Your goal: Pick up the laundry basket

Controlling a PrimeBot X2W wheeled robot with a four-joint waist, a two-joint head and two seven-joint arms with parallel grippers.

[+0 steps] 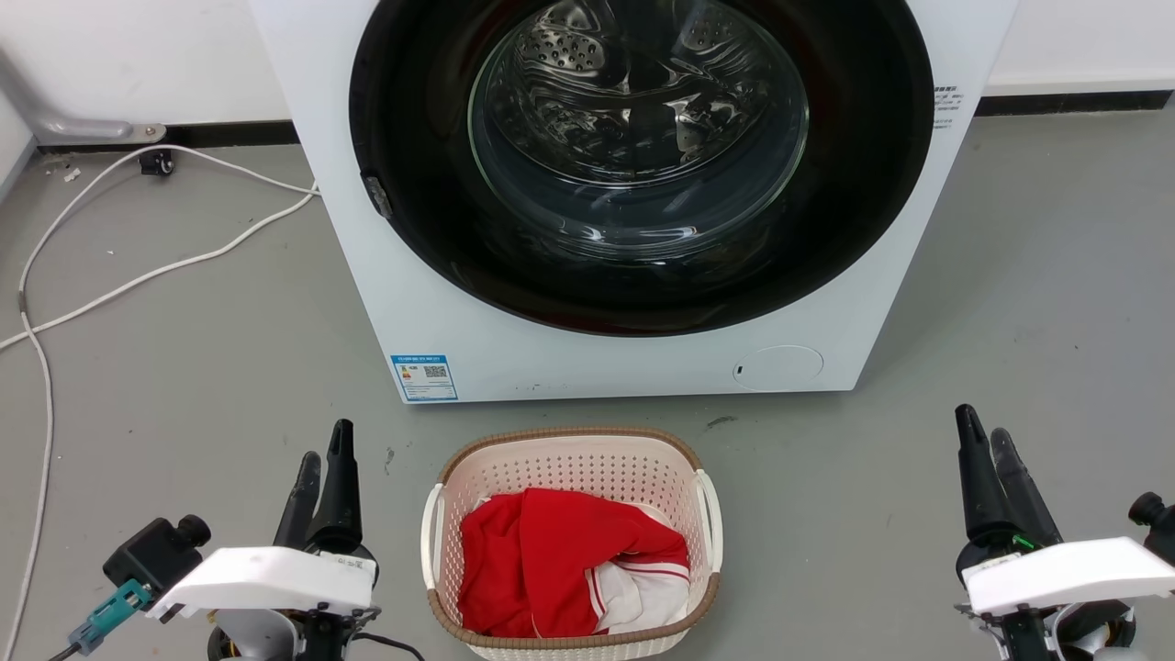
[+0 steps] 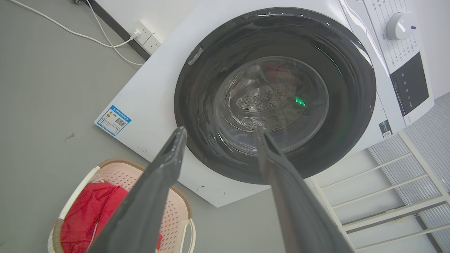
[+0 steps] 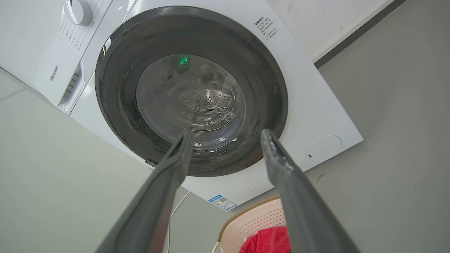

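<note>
The laundry basket (image 1: 569, 464) stands on the grey floor just in front of the washing machine, cream-white and perforated, with a brown rim and white side handles. Red and white clothes (image 1: 569, 560) lie inside it. My left gripper (image 1: 323, 457) hangs open to the basket's left, clear of the handle. Out to the right, well away from the basket, my right gripper (image 1: 984, 433) is open too. The basket (image 2: 177, 214) shows at the lower left of the left wrist view, partly behind a finger, and the basket (image 3: 253, 221) shows at the bottom of the right wrist view.
A white front-loading washing machine (image 1: 633, 358) with a dark round door stands close behind the basket. White cables (image 1: 138, 275) trail over the floor at the left. A white wire rack (image 2: 386, 196) stands beside the machine. Bare grey floor lies on both sides of the basket.
</note>
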